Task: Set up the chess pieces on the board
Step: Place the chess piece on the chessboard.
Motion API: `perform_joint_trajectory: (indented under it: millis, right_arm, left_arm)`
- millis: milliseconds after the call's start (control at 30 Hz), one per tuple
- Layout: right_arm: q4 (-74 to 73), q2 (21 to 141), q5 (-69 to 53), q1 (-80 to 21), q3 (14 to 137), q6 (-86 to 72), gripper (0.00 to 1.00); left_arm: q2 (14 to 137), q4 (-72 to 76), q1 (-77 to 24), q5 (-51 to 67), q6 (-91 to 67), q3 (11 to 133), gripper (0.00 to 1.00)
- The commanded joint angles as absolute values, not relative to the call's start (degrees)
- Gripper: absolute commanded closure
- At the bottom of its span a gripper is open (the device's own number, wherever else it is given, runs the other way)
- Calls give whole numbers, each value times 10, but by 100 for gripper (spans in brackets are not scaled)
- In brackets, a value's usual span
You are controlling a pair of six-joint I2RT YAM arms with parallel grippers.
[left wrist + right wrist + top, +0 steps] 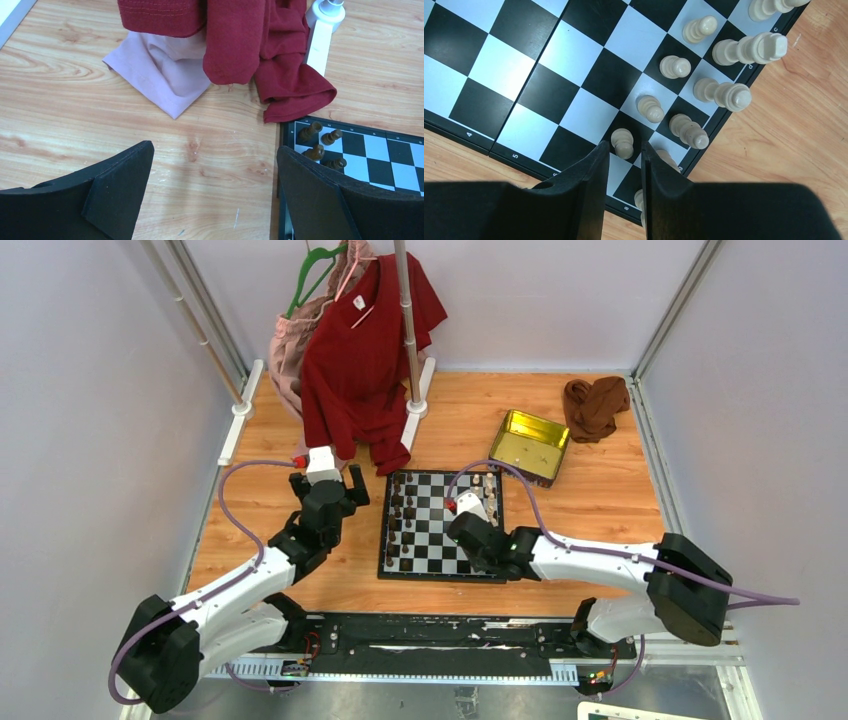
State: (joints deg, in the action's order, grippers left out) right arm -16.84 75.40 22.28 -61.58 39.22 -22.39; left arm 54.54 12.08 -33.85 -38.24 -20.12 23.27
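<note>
The right gripper is hanging low over the right side of the chessboard. Its 2 black fingers are standing a narrow slot apart and clamping nothing I can make out, and a white square is showing through the gap. A cream pawn is standing upright just beyond 1 fingertip. 2 more cream pieces are peeking out from behind the other finger, partly hidden.

This looks like a placing step in the crowded cream rows. Rising straight up, without spreading wider, seems safest, because any sideways brush could tip a neighbour.

The left gripper is hovering over the table beside the board's left edge. Its fingers are spread wide and holding nothing, with the dark pieces near 1 finger.
</note>
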Motion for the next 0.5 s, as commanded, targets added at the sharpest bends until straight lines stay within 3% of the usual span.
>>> perform_joint_trajectory:
  millis: [0, 333, 467]
  right_arm:
    - [-188, 728, 221, -611, 392, -217, 67]
    - [-227, 672, 256, -620, 498, -154, 64]
    - [-195, 691, 254, -571, 568, -100, 63]
  left_arm:
    - [543, 129, -345, -402, -203, 246, 0]
    - [565, 127, -346, -419, -201, 291, 0]
    - [604, 118, -346, -409, -202, 349, 0]
